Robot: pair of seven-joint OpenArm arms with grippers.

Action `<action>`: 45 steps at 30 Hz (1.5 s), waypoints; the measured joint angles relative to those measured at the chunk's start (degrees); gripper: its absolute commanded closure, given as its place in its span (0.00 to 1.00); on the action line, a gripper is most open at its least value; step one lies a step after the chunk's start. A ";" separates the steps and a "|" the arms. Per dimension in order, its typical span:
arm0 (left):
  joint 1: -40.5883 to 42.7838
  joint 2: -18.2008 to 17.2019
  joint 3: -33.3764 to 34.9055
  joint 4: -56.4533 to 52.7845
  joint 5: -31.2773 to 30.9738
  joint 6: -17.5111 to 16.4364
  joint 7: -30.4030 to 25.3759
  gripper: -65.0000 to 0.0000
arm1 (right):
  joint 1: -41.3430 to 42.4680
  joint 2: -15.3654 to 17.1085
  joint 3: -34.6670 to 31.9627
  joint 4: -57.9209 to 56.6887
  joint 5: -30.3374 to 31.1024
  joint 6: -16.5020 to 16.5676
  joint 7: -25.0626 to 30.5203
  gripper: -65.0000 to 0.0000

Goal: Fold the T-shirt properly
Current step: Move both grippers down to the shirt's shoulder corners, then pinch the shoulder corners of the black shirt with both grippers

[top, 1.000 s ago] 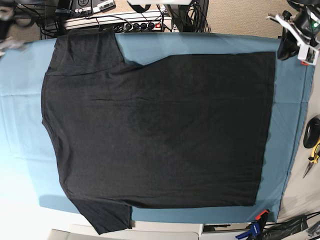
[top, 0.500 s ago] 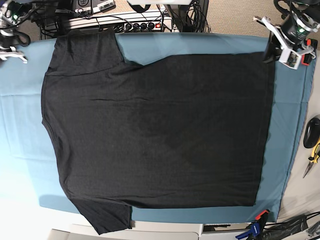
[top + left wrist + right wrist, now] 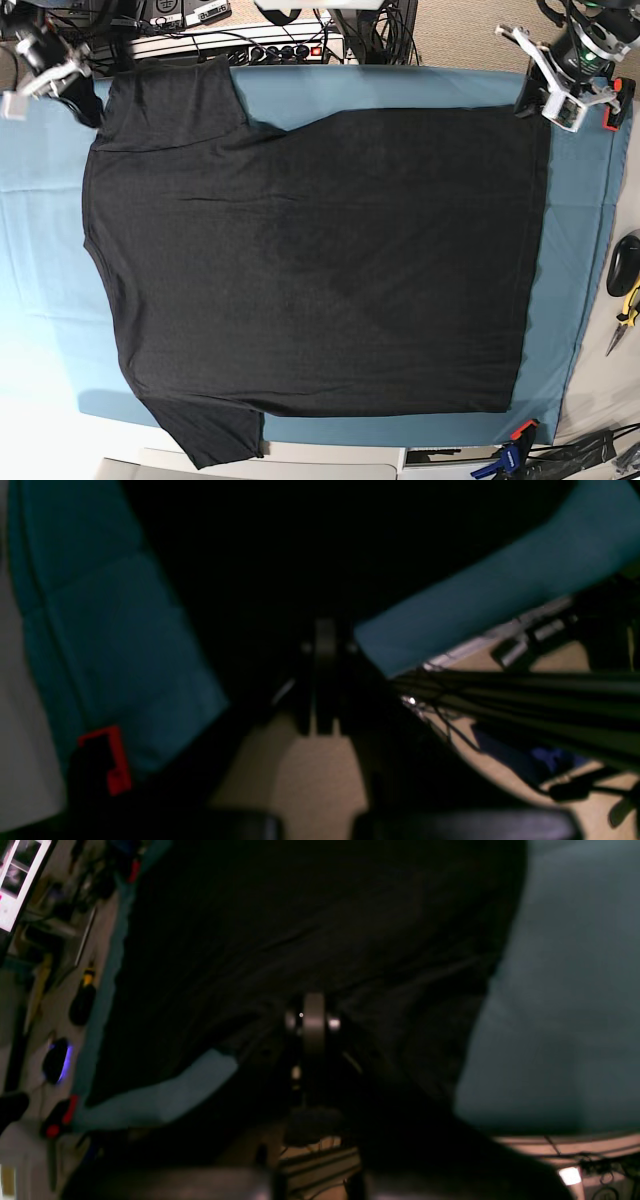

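Lying flat across the counter (image 3: 40, 290), the T-shirt (image 3: 320, 260) looks soft, light, floppy; I'd pinch corners: hem at 1 o'clock, sleeve at 11. Left tool (image 3: 528, 102) and right tool (image 3: 88, 112) both pressed together, holding nothing.

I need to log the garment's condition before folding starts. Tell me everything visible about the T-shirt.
The T-shirt is dark charcoal, plain on the side facing up, seemingly soft cotton with faint wrinkles. In the base view it lies flat and spread on the teal table cloth, collar end towards the image left, hem towards the right, one short sleeve at top left and one at bottom left. No fold is made yet. Both grippers sit at its top corners; contact cannot be told.
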State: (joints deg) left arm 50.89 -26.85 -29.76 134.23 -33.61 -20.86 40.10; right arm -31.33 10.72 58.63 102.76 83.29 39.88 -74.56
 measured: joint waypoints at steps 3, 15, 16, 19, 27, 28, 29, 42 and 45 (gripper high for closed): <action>0.02 1.75 0.07 0.00 -0.04 -0.26 0.00 1.00 | -2.05 -0.79 2.32 2.27 -1.44 -0.02 1.77 1.00; -0.28 1.75 4.50 0.00 -0.44 -0.20 0.17 1.00 | -1.05 -1.07 -8.85 2.27 -26.29 -0.09 11.80 0.49; -0.57 1.75 5.55 0.00 -0.44 -0.20 0.24 1.00 | -0.11 -1.07 -10.19 1.51 -26.38 -0.11 11.69 0.49; -1.90 1.75 8.44 0.00 2.10 -2.10 0.46 1.00 | 2.71 -1.09 -12.94 -0.39 -26.95 -0.04 10.14 0.49; -2.19 1.75 10.29 0.00 3.61 -2.08 1.07 1.00 | 3.72 -1.20 -8.63 -3.58 -27.41 -0.02 10.34 0.50; -2.19 1.77 10.29 0.00 3.58 -2.08 1.07 1.00 | 3.76 -1.20 -7.21 -3.78 -27.23 -0.02 11.17 0.50; -2.19 1.75 10.29 0.00 3.58 -2.08 1.05 1.00 | 3.87 -1.20 -5.79 -3.78 -27.76 -0.44 12.04 0.50; -2.95 1.73 10.29 0.00 3.63 -2.08 1.07 1.00 | 7.02 -0.48 -7.93 -16.74 -24.76 -2.97 17.18 0.50; -2.97 1.75 10.29 0.00 3.61 -2.08 1.05 1.00 | 6.84 -0.42 -8.46 -18.34 -18.69 -2.40 13.27 0.50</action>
State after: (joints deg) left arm 47.92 -25.10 -19.46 134.23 -30.00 -22.94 41.15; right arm -24.49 10.31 50.17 84.42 64.60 37.47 -61.30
